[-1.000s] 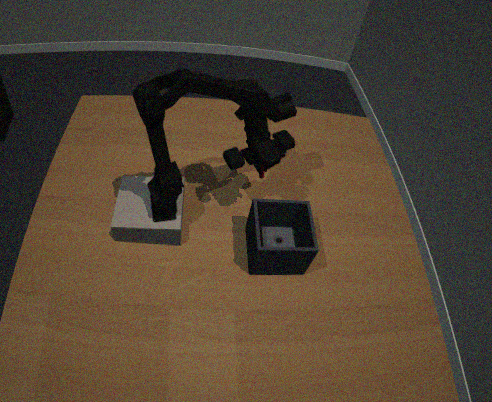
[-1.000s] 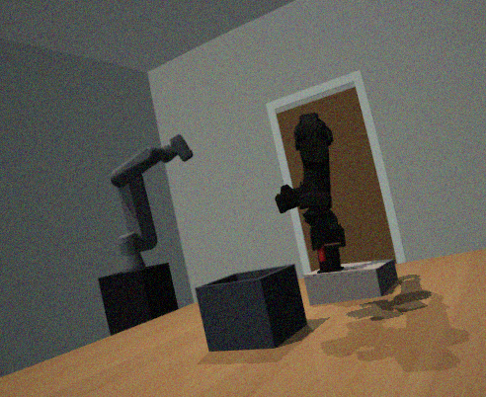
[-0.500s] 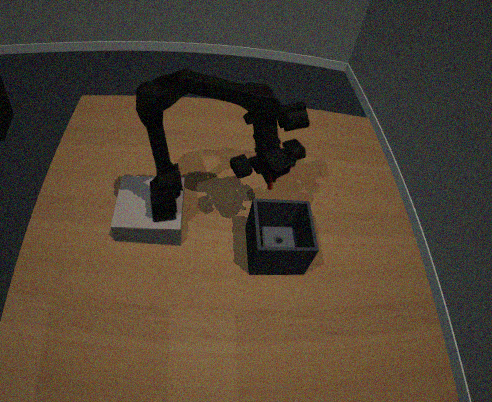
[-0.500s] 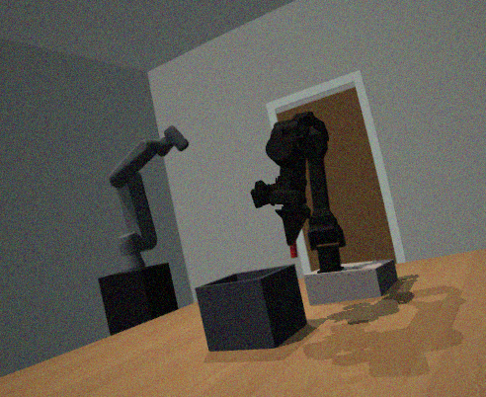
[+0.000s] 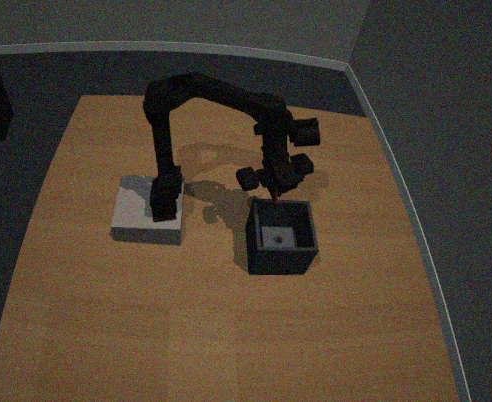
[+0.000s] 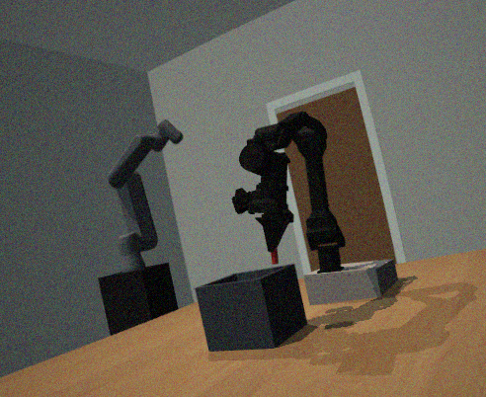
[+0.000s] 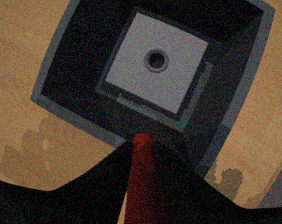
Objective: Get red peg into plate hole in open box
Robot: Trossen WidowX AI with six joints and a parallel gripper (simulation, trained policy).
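The red peg [image 5: 275, 198] [image 6: 275, 258] [image 7: 143, 170] points down out of my gripper [image 6: 273, 249], which is shut on it. The peg's lower end is above the rim level of the dark open box [image 5: 283, 262] [image 6: 237, 316] [image 7: 77, 126], near the box wall on the arm's side. The light plate [image 5: 270, 234] [image 7: 127, 62] lies at the bottom of the box. Its round hole [image 5: 279, 240] [image 7: 156, 60] is empty. In the wrist view the peg tip appears below the plate, near the box's wall. The peg's upper part is hidden by the fingers.
The arm stands on a pale block [image 5: 145, 220] [image 6: 341, 288] on the wooden table [image 5: 128, 310] [image 6: 423, 346]. The box walls stand high around the plate. A second grey arm [image 6: 133, 163] stands on a black pedestal [image 6: 126, 301] in the background.
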